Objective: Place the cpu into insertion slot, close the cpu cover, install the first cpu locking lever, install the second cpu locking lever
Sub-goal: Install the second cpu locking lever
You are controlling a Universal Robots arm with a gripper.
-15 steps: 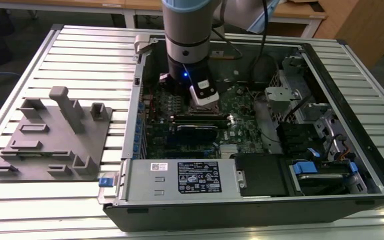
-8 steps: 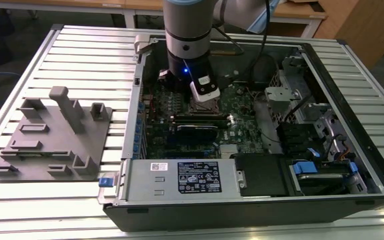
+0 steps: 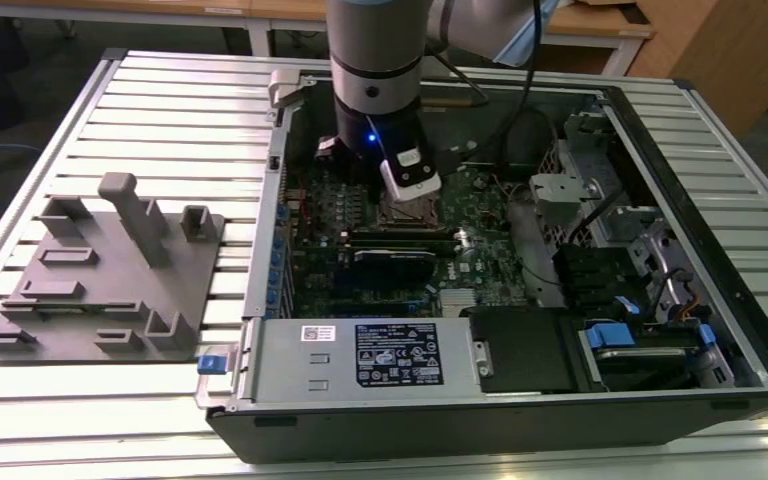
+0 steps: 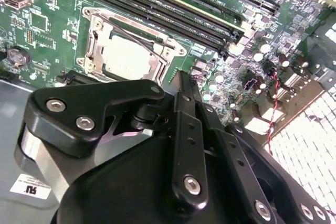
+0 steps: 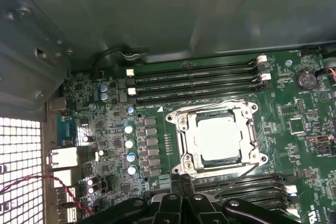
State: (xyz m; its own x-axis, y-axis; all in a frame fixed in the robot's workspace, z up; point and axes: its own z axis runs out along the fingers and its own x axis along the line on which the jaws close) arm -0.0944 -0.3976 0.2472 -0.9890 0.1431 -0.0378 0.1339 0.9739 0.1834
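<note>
Pale ribbed metal slats formed the work table point(image 3: 131, 110), and on it an open black computer case point(image 3: 704, 260) was laid on its side, with a grey moulded fixture block point(image 3: 104, 275) set close beside it toward the exterior view's left edge of the table. Inside the case a green motherboard point(image 3: 471, 255) was exposed, with a grey labelled power supply box point(image 3: 364, 355) along the case's near wall. The grey robot arm point(image 3: 377, 60) was seen reaching down into the case, and the black gripper point(image 5: 181, 203) was held just above the board, close beside the socket. Its fingers were together, and nothing could be seen held in it. The small square CPU with a silvery-grey metal top point(image 5: 220, 137) was found seated flat in the dark-framed insertion slot point(image 5: 181, 145), near the middle of the board and beside the long black memory slots point(image 5: 194, 80). The thin silvery metal CPU cover frame point(image 5: 247, 129) was lying down around the chip, its large cut-out leaving the chip's top bare. In the second wrist view the same chip point(image 4: 126, 56) and cover point(image 4: 92, 40) were shown, and a thin wire lever point(image 4: 131, 34) was seen crossing over them at a slant. In the first wrist view a similar thin wire lever point(image 5: 236, 178) ran at a slant from the socket's corner toward the gripper.
</note>
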